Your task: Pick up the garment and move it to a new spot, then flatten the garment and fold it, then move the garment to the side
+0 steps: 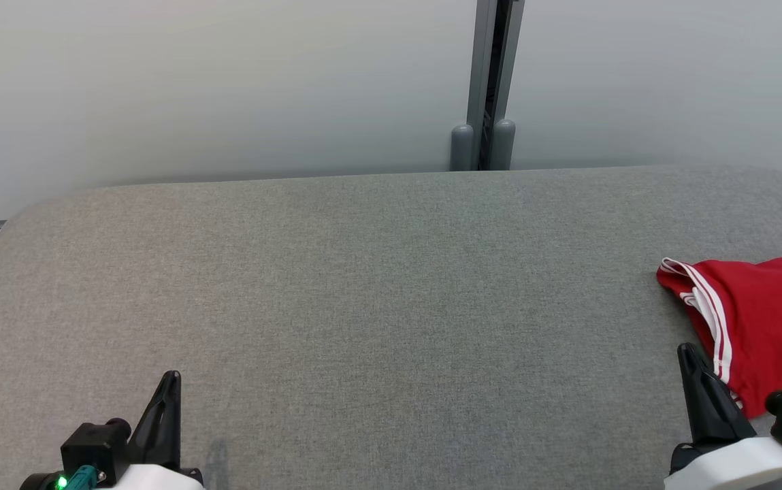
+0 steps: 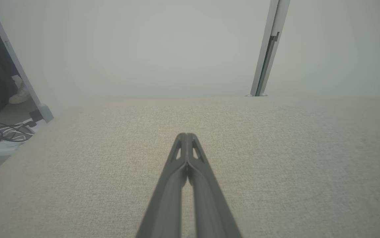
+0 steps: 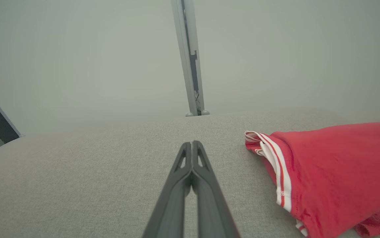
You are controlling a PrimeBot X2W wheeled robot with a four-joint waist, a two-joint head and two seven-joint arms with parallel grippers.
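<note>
The left tool (image 2: 187, 136) hangs low over the bench (image 1: 377, 286) at the lower left, its two fingers pressed together on nothing. At the lower right, the right tool (image 3: 192, 144) is likewise closed and empty, its tip just beside the garment (image 1: 765, 320). The garment is a red piece with white stripes, bunched at the right of the bench and running out of the head view. The risks, as I judge them:

- Closed fingers moving in could shove the cloth further right instead of gripping it.
- A pinch on the top layer alone would drag it in a crumpled heap.
- The left tool is well apart from the garment, so reaching across could foul the right arm.
</note>
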